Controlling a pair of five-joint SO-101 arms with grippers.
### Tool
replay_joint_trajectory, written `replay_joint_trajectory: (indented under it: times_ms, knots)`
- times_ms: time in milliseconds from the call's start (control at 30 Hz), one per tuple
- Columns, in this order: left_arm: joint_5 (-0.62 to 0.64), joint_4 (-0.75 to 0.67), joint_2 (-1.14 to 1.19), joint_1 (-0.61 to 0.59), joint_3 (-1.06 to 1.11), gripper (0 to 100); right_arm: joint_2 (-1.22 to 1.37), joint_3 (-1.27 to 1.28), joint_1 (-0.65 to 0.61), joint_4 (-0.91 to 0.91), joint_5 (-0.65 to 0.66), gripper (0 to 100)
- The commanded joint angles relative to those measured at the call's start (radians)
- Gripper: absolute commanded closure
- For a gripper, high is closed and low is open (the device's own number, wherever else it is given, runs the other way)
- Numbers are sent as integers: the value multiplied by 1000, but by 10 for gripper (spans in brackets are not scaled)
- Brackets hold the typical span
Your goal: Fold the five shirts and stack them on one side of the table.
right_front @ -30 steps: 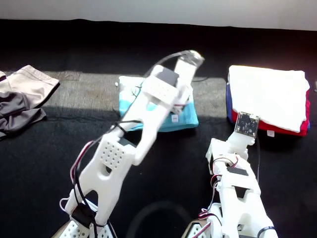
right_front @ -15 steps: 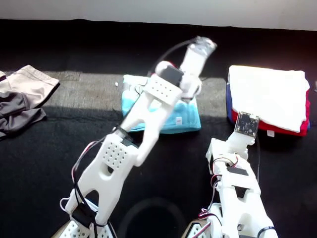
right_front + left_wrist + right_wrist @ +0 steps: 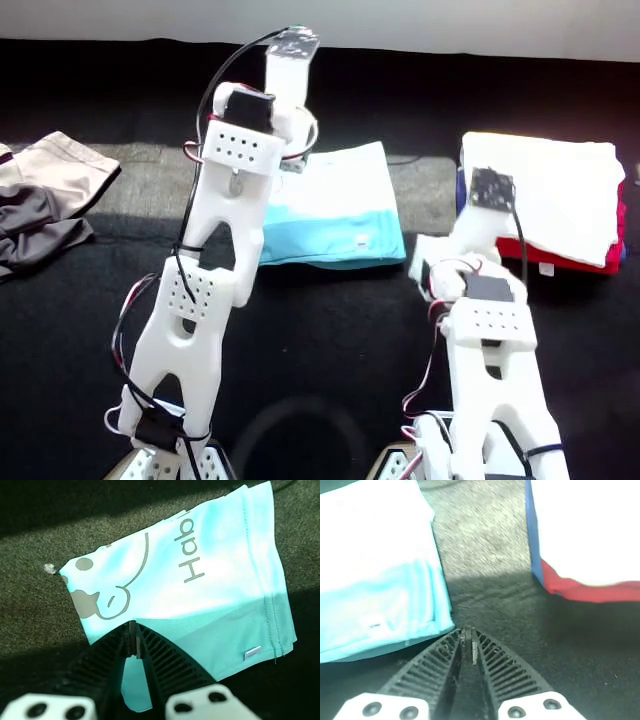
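High view: teal shirt (image 3: 340, 215) lies folded on the counter (image 3: 90, 320), ready for the stack (image 3: 545, 190) to its right, and the left arm (image 3: 230, 200) has moved up and left but is still over it. Left wrist: left claw (image 3: 134, 642) pinched together, empty, above the shirt. Right wrist: right claw (image 3: 468, 642) together too, empty, just right of the shirt, newly stretched forward, likely for the carry.

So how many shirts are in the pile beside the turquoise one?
3: a white folded shirt on top, a red shirt beneath, a blue shirt at the edge; others may be hidden.
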Motion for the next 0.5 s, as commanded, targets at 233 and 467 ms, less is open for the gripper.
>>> replay_joint_trajectory:
  times_ms: [233,467]
  knots:
    - [5,3,-226,-188,351,989,263,-369,-150,44,-11,989]
    - [-2,-25,-231,-340,378,989,677,-693,-150,71,-11,989]
